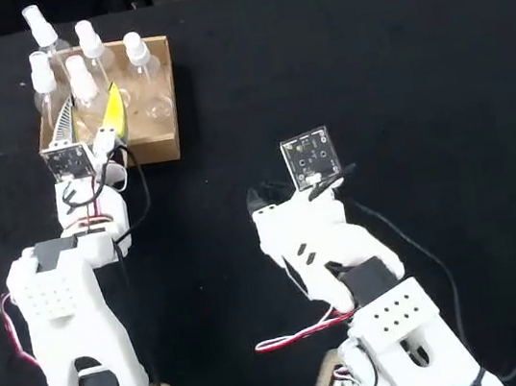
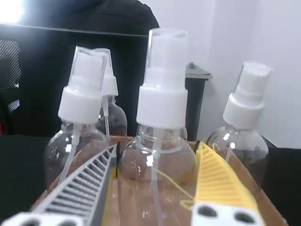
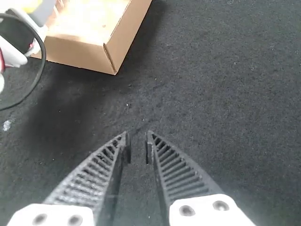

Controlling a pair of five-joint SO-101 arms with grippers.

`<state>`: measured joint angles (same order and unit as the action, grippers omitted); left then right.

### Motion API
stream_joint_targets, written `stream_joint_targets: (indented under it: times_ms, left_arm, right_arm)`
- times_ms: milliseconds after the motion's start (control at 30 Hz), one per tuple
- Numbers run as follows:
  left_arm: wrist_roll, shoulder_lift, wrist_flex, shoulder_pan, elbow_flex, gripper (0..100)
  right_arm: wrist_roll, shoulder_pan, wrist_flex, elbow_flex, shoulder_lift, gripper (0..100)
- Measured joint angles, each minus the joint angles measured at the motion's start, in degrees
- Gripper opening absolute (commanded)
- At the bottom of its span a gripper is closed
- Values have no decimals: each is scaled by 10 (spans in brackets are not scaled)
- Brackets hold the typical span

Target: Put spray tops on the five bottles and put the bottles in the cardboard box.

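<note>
The cardboard box (image 1: pixel 156 148) stands at the table's far left, and several clear bottles with white spray tops stand upright inside it. My left gripper (image 1: pixel 89 118) reaches into the box from the near side. Its grey finger (image 2: pixel 84 188) and yellow finger (image 2: pixel 218 183) press against the sides of the nearest bottle (image 2: pixel 157 165), which stands among the others (image 2: pixel 77 146) (image 2: pixel 242 141). My right gripper (image 1: pixel 261 198) sits low over the black cloth mid-table, away from the box (image 3: pixel 94 42). In the right wrist view the right gripper (image 3: pixel 137 147) shows a narrow slit between its fingers and holds nothing.
Black cloth (image 1: pixel 365 60) covers the whole table to the right of the box. Cables (image 1: pixel 298 333) trail from the arm bases near the front edge. A dark chair and a pale wall stand behind the box in the left wrist view.
</note>
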<state>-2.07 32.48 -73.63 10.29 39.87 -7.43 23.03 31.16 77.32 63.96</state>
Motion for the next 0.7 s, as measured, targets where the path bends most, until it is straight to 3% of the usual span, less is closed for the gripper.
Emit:
stream_joint_targets:
  times_ms: [433, 600, 700]
  left_arm:
    - [0, 38, -16, -1, -12, 207]
    - [0, 43, -40, 0, -3, 326]
    - [-1, 50, -18, 0, -1, 331]
  right_arm:
    - [0, 0, 0, 0, 0, 64]
    - [0, 0, 0, 0, 0, 64]
    - [0, 0, 0, 0, 0, 64]
